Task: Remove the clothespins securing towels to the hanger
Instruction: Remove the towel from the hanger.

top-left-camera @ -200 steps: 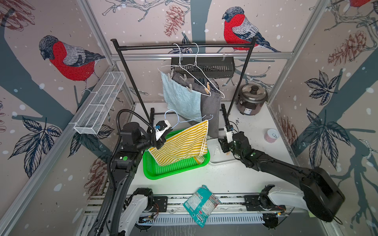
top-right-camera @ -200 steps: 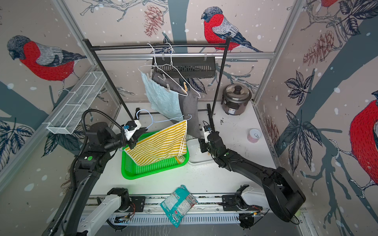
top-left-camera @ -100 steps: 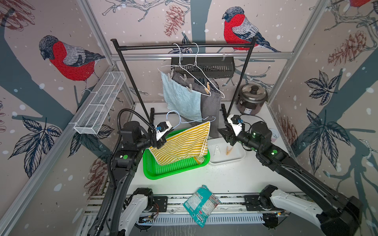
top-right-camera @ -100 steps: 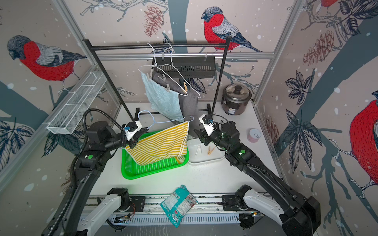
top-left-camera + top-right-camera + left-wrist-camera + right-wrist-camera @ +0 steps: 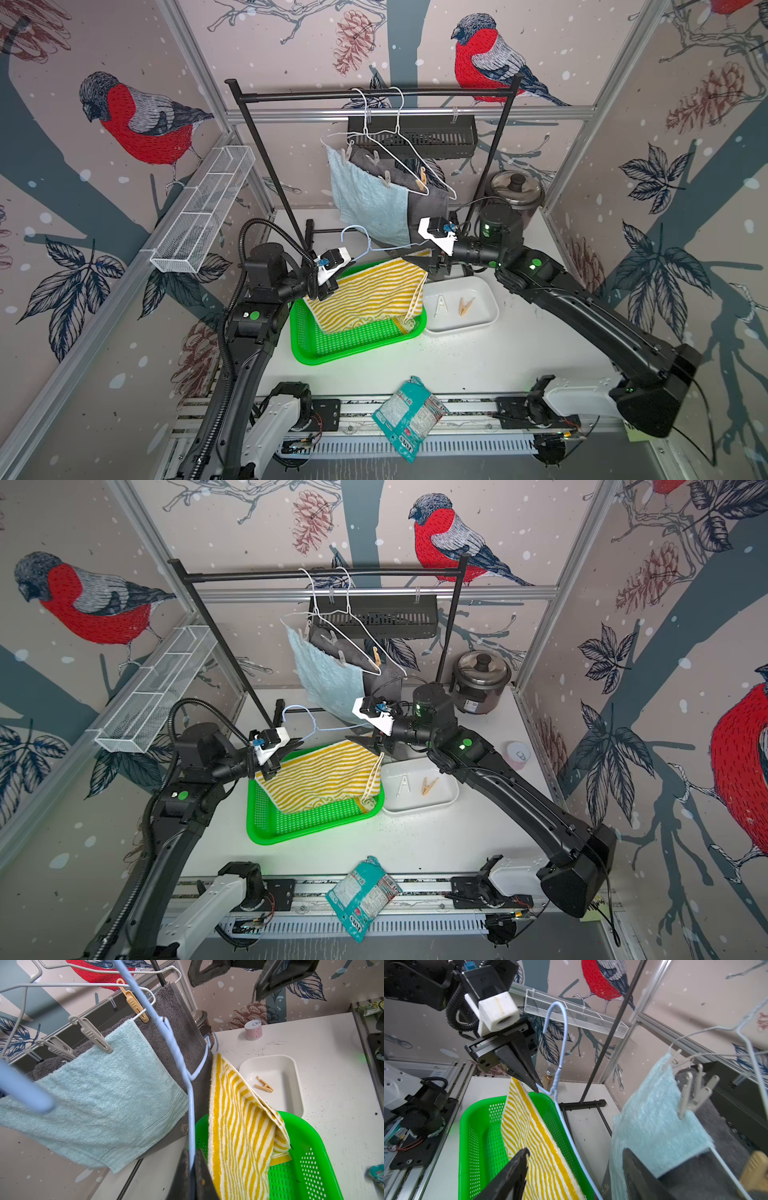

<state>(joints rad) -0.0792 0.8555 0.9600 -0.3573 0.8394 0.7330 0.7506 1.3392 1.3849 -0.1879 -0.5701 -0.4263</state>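
Note:
My left gripper (image 5: 192, 1152) is shut on a light blue wire hanger (image 5: 191, 1105) held over the green basket (image 5: 332, 349). A yellow-and-white striped towel (image 5: 370, 291) hangs from its wire. My right gripper (image 5: 576, 1151) is open at the hanger's other end, its jaws straddling the wire without touching it. A whitish clothespin (image 5: 441, 305) and a tan one (image 5: 466, 306) lie in the white tray (image 5: 478, 328). On the rack, grey clothespins (image 5: 93, 1036) and a tan one (image 5: 133, 1001) pin a light blue towel (image 5: 99, 1093) and a dark grey towel (image 5: 176, 1022) to white hangers.
The black rack rail (image 5: 374, 93) and its slanted legs stand behind the basket. A rice cooker (image 5: 515, 191) sits at the back right, with a pink can (image 5: 518, 755) near the right wall. A teal packet (image 5: 409, 415) lies at the front edge. A white wire shelf (image 5: 203, 208) hangs on the left wall.
My right gripper rose from the white tray to the hanger's right end and opened wider. The tan clothespin now lies uncovered in the tray. The left arm stayed put.

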